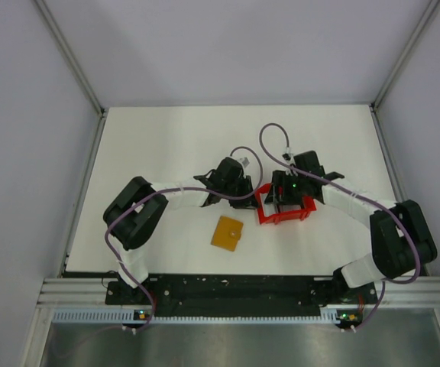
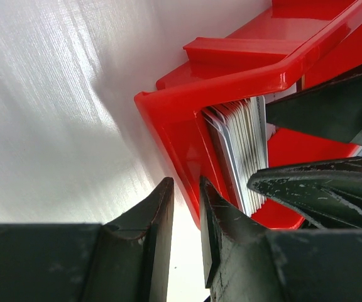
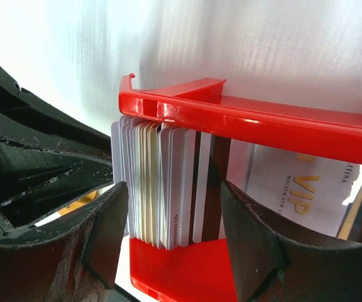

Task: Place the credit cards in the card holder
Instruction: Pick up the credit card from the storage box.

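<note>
Glossy credit cards stand on edge in the red plastic tray, right jaws spread around them; left jaws, I cannot tell. The leathery orange card holder lies flat on the bench.

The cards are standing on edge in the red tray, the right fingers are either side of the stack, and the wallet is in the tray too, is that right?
Not the wallet: the top view shows it lying on the table, outside the tray. The cards do stand on edge in the tray, with the right fingers either side of the stack.
</note>
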Available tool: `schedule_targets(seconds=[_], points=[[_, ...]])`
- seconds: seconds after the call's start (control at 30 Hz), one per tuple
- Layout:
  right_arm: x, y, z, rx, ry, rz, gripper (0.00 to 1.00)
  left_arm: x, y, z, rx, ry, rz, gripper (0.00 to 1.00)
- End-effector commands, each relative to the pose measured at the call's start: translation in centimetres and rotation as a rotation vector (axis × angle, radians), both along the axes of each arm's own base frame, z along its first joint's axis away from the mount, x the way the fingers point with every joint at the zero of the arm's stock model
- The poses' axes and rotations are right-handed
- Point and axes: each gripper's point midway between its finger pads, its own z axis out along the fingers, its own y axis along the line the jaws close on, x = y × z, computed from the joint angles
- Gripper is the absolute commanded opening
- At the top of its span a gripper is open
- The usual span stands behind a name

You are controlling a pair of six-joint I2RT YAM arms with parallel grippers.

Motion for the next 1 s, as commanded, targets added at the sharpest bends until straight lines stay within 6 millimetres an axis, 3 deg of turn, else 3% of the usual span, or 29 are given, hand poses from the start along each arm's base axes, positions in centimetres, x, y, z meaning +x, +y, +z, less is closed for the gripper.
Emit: schedule_targets(seconds=[0.0,0.3,0.67,0.97], points=[[1.3,-1.1,1.4,-0.024,-0.090,-0.043,0.62,0.2,-0.5,1.8,-0.053,-0.036,-0.003,0.27],[-0.3,1.1,-1.0,0.071,0.053,0.043,0.62,0.3,-0.8,2.0,-0.068,-0.036,-0.008,0.27],[-0.8,3.1,2.6,0.203,0.008,0.126,0.56,0.3,-1.2,2.1,-0.083,-0.030,-0.015,0.26],[-1.1,3.2,3.3,0.222,0.000,0.132,0.48,0.3,-1.2,2.0,-0.083,-0.030,-0.014,0.26]])
